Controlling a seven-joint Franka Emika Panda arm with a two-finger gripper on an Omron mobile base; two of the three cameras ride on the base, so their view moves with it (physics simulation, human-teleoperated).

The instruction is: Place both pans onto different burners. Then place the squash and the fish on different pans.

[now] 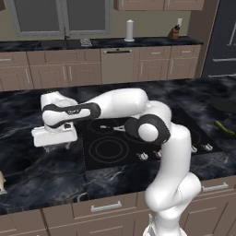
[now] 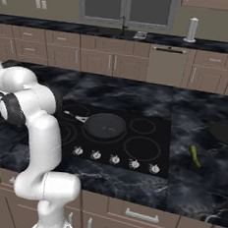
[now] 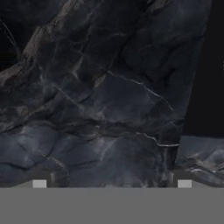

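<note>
Closest to us in the hand view, our tool (image 3: 112, 183) shows two small fingertips (image 3: 39, 183) set far apart at the bottom edge, jaws wide and holding nothing, looking down on the dark veined marble tabletop (image 3: 96, 100) with the edge of the flat glossy black cooktop (image 3: 212, 70) along one side. From the left base view, we see our white arm reaching across to the left, the tool (image 1: 54, 138) hanging over the marble just beside the left edge of the cooktop (image 1: 108, 150). One round, shallow, dark grey-black frying pan (image 2: 105, 125) sits on the middle burner in the right base view, its long thin handle (image 2: 75, 116) pointing left toward our arm. A thin grey burner ring (image 2: 142, 148) in front and to its right lies bare, above a row of small silver knobs (image 2: 114, 159). The slim green squash with yellowish tints (image 2: 195, 156) lies on the marble just right of the cooktop; in the left base view, we see it (image 1: 224, 127) near the right edge. The second dark pan (image 2: 226, 132) rests on the tabletop behind the squash, well apart from the burners. At the far left edge of the left base view, a small pale tan shape (image 1: 2, 183) lies on the marble; we cannot tell whether it is the fish.
</note>
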